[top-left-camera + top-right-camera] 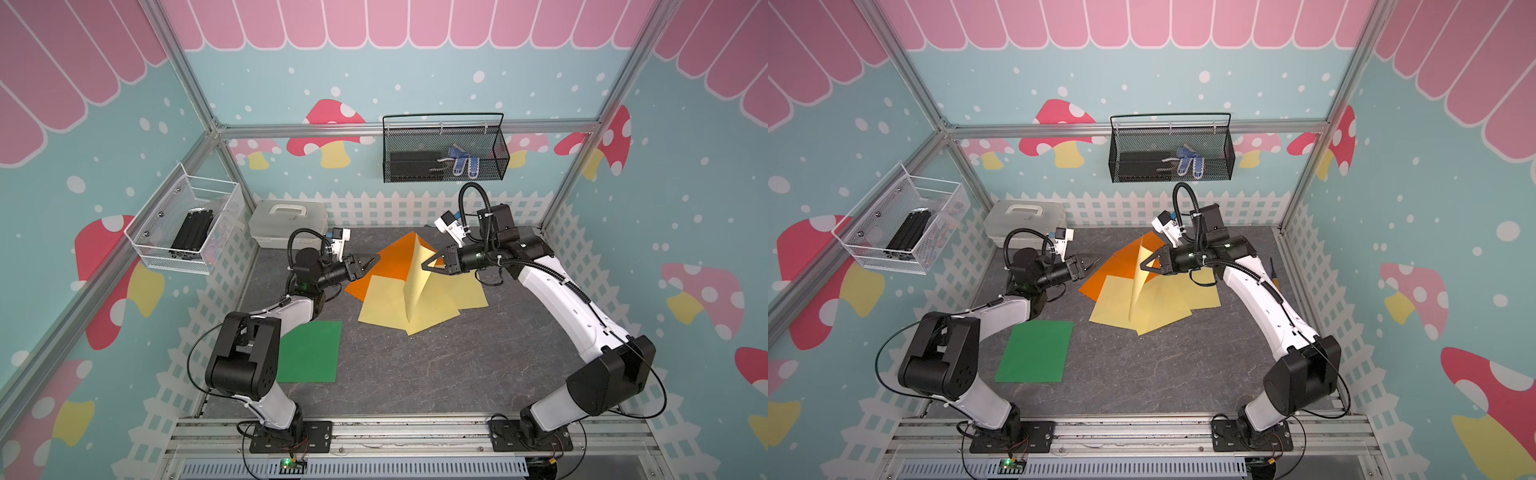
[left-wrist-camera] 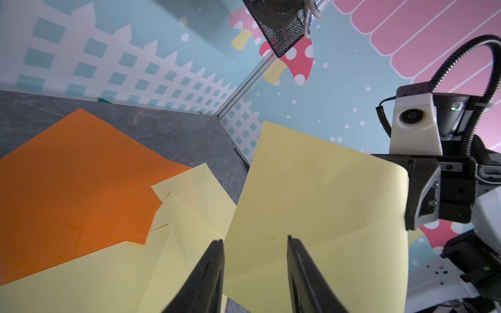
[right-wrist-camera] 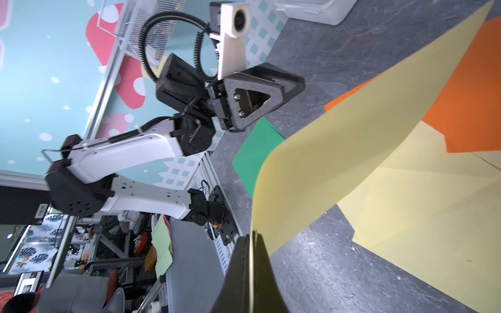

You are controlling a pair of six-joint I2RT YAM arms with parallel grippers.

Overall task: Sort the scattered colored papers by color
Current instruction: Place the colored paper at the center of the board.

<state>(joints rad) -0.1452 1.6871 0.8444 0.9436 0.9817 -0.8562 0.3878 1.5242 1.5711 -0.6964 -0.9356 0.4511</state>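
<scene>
Sorting looked barely begun: green paper (image 1: 309, 351) alone, right hand (image 1: 426, 266) pinching yellow sheet (image 1: 415, 291) above mixed pile (image 1: 386, 305), left hand (image 1: 376, 259) spread empty.

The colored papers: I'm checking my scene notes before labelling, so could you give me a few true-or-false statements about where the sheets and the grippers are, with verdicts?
1. The right gripper is shut on a pale yellow sheet, raised on edge. True.
2. The left gripper grips the orange sheet. False: it is open and holds nothing.
3. The green sheet lies flat on the table, apart from the other sheets. True.
4. The orange sheet lies nearest the arm bases. False: it lies at the far side, behind the flat yellow sheets.
</scene>
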